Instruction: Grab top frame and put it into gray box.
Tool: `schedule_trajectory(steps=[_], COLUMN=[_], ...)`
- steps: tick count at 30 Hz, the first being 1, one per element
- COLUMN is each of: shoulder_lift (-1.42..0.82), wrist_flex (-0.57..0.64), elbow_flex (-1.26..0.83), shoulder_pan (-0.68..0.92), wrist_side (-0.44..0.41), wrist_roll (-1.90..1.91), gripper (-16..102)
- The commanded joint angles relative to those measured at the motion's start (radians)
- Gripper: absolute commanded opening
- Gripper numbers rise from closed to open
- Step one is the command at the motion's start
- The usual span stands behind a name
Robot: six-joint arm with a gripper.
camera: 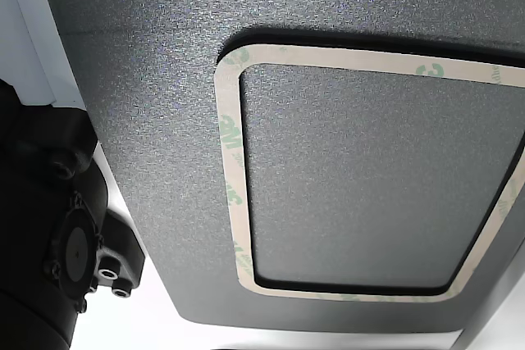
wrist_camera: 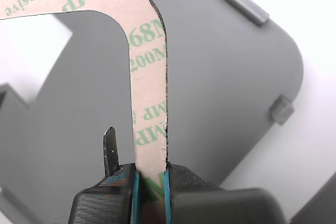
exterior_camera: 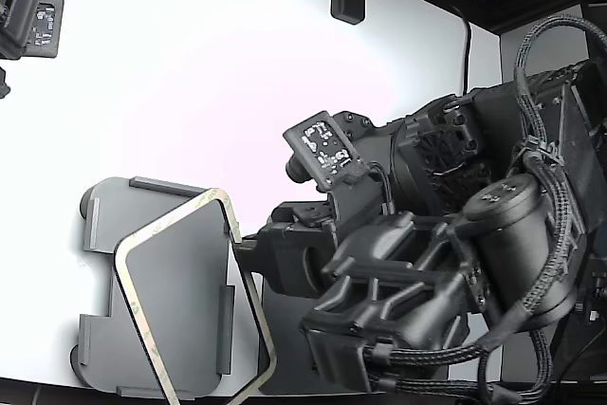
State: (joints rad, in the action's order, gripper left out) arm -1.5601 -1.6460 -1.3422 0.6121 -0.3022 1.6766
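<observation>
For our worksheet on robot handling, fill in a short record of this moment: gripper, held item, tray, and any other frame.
gripper: gripper shut on one side of the top frame
held item: top frame, pale with green print, held tilted over the tray
tray: gray box on the white table, beneath the frame
other frame: second frame lying flat on the dark textured mat

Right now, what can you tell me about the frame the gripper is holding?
The frame is a thin, flat rectangular loop with rounded corners and an open centre, pale cream with faint green print that looks like adhesive backing paper. The gripper pinches one long side between its shut fingers. The frame hangs over the gray box, skewed to the box's outline; whether it touches the box cannot be told.
</observation>
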Motion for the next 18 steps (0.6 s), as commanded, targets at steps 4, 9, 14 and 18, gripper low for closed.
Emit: schedule_trajectory(steps=[4, 9, 14, 18], shoulder_lift=[0.049, 0.087, 0.115, 0.127], wrist_flex=[-0.011, -0.011, -0.011, -0.011], elbow_flex=[0.049, 0.063, 0.071, 0.064], shoulder_pan=[-0.051, -0.075, -0.075, -0.078], wrist_side=[0.038, 0.104, 0.149, 0.170], wrist_roll=[0.244, 0.325, 0.428, 0.474], gripper=[-13, -12, -12, -12])
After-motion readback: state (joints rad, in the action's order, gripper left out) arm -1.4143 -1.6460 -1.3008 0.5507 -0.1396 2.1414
